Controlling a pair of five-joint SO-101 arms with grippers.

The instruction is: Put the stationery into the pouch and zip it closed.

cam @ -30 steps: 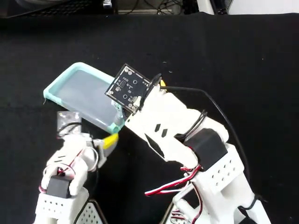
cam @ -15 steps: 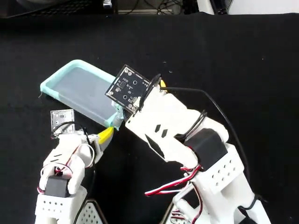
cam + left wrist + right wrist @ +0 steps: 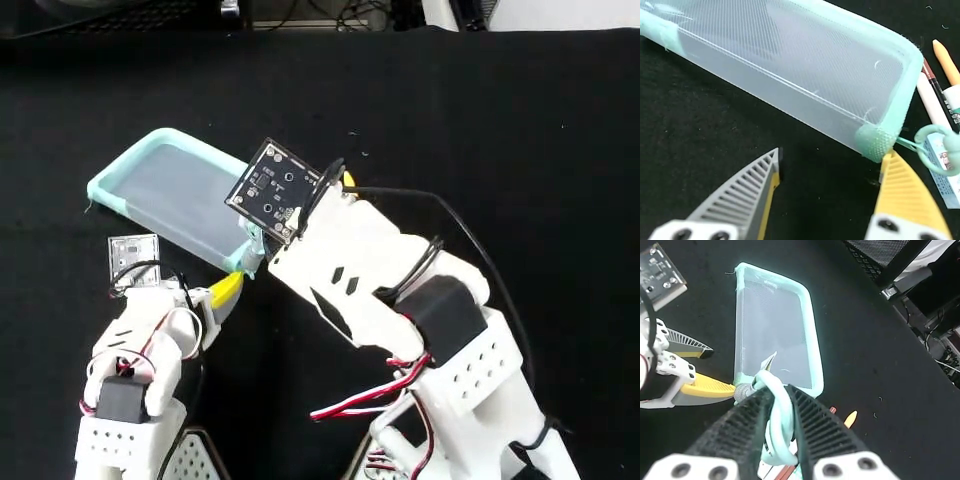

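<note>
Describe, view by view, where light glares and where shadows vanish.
High view: black cloth swallows shadows; the pouch shines pale. Left wrist view: bright streaks cross the pouch's mesh. Right wrist view: the right hand, shut on the zip loop, looks dark against the pouch.

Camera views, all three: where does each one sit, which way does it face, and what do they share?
High view: fixed above the table, looking down on the pouch, left arm and right arm.
Left wrist view: on the left arm, facing the pouch's corner past the open left gripper.
Right wrist view: on the right arm, facing the pouch along the right gripper, shut on the pull loop.
Shared: both wrist views show the pull loop and pens.
</note>
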